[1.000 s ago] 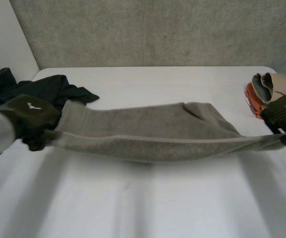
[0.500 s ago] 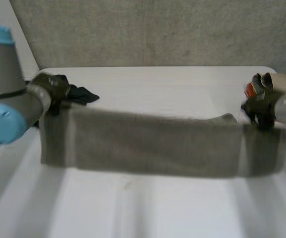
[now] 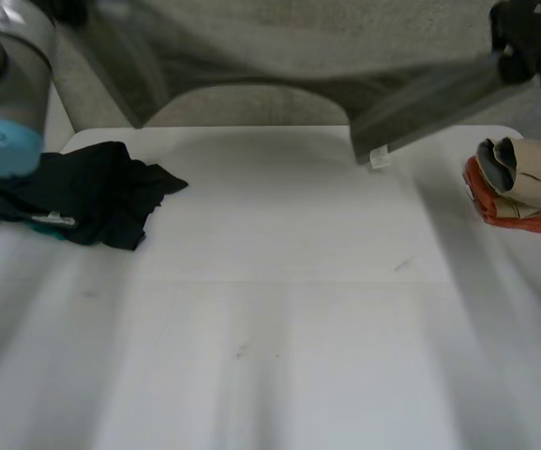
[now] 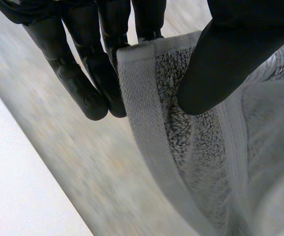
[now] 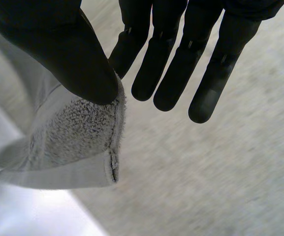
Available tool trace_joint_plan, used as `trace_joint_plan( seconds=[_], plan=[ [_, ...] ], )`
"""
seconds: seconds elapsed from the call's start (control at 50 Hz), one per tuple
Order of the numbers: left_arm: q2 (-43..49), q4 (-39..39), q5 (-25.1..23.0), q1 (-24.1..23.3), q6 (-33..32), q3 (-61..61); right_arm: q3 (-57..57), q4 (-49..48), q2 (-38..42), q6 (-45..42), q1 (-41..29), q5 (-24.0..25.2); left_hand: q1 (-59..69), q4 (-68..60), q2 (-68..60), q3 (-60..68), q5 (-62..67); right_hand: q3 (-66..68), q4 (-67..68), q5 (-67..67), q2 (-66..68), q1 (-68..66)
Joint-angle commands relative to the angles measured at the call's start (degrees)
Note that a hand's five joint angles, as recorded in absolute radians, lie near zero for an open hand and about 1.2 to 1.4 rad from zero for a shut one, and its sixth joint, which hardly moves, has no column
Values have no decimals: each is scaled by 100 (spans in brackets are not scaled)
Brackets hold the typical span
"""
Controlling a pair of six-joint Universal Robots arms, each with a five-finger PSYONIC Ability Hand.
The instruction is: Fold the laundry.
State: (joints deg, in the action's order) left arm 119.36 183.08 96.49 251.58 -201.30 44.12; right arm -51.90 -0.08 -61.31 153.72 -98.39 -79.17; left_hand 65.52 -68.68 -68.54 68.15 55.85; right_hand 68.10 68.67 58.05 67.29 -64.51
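A grey-brown terry towel (image 3: 279,56) hangs stretched in the air above the far side of the white table (image 3: 279,337). A small white tag dangles from its lower edge. My left hand (image 4: 225,59) pinches one hemmed corner of the towel (image 4: 196,147) between its thumb and straight fingers (image 4: 82,83). My right hand (image 5: 58,49) pinches the opposite corner of the towel (image 5: 73,142) under its thumb, and its other fingers (image 5: 181,64) point straight out. In the head view the right hand (image 3: 523,42) is high at the far right. The left arm (image 3: 7,103) rises at the far left.
A crumpled black garment (image 3: 82,192) lies on the table's left side. A folded stack of beige, grey and orange-red cloth (image 3: 523,192) sits at the right edge. A concrete wall stands behind the table.
Both hands have raised the towel from just above the table to high in the air. The black garment, partly covered before, now lies in full sight.
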Motion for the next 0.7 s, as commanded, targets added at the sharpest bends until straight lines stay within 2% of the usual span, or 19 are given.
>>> trace_joint_plan(
  seconds=[0.02,0.18,0.26,0.34,0.42,0.5,0.56,0.62,0.7],
  plan=[
    [342,26,-42,-21,-41,1150,-812,123,198,-97,66,200,1448,-1132,-1146,1185,1415,1190,1133,1195,1271,-1549],
    [465,-18,-104,-39,-401,2459,-1866,526,287,-738,206,595,1448,-1132,-1146,1185,1415,1190,1133,1195,1271,-1549],
    [316,-176,-130,-30,-735,3197,-2306,1053,111,-1265,364,692,1448,-1132,-1146,1185,1415,1190,1133,1195,1271,-1549],
    [-131,-483,-139,31,-1060,3936,-2728,1905,-389,-1818,645,745,1448,-1132,-1146,1185,1415,1190,1133,1195,1271,-1549],
    [-921,-1272,-191,171,-1542,4839,-3176,3029,-1074,-2530,970,754,1448,-1132,-1146,1185,1415,1190,1133,1195,1271,-1549],
    [-1624,-2194,-366,242,-1991,5455,-3781,4574,-1751,-3565,1330,789,1448,-1132,-1146,1185,1415,1190,1133,1195,1271,-1549],
    [-1942,-2592,-586,312,-2211,5721,-4011,5087,-1901,-4129,1471,815,1448,-1132,-1146,1185,1415,1190,1133,1195,1271,-1549],
    [-2197,-2629,-859,453,-2422,5844,-4082,4905,-1911,-4535,1472,859,1448,-1132,-1146,1185,1415,1190,1133,1195,1271,-1549],
    [-2128,-2365,-974,488,-2546,5591,-3881,4141,-1569,-4079,1218,850,1448,-1132,-1146,1185,1415,1190,1133,1195,1271,-1549]
  ],
)
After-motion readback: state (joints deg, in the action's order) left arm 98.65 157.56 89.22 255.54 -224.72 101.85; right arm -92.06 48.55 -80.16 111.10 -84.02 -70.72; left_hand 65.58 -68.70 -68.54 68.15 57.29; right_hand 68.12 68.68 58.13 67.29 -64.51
